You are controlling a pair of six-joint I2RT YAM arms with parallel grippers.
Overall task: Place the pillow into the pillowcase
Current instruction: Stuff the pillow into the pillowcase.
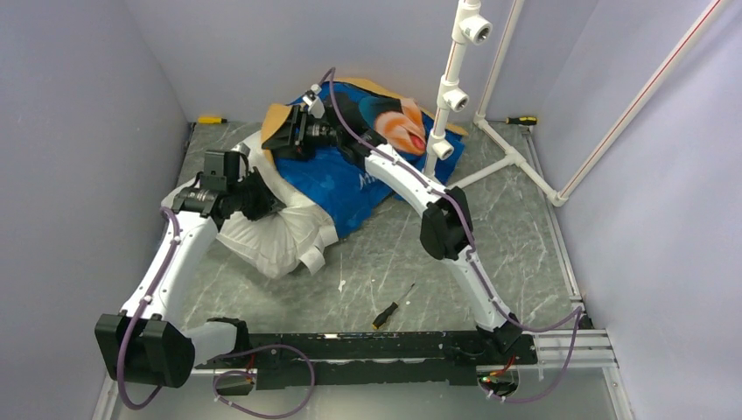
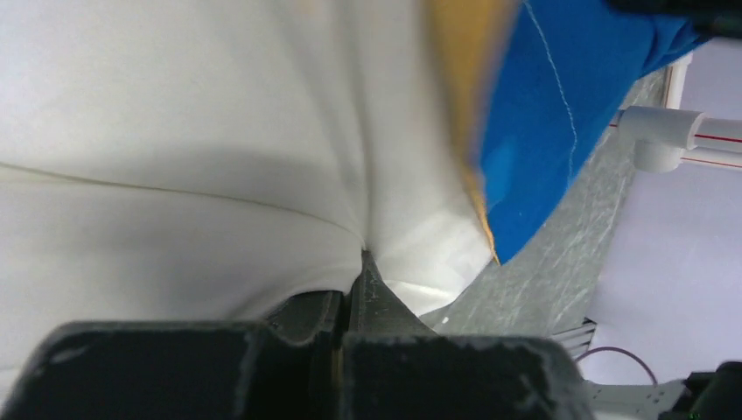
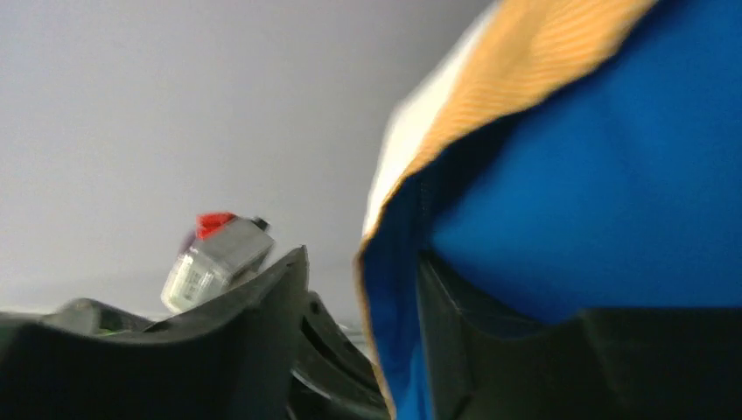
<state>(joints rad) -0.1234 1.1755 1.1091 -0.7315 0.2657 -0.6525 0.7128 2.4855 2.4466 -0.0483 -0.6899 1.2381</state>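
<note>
Grey marbled table (image 1: 490, 254) carries the pillow (image 1: 280, 232), its far end under the pillowcase (image 1: 350, 188) mouth. Left gripper (image 2: 363, 267) is pinched on pillow cloth; right gripper (image 1: 284, 133) stands spread, case hem loose between its jaws. Clamp the hem first, then push the pillow deeper

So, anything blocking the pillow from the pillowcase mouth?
Nothing visible. The plump white pillow, pinched by the left pincer, lies right against the blue cartoon-print fabric pillowcase, whose orange hem overlaps the pillow's top.
</note>
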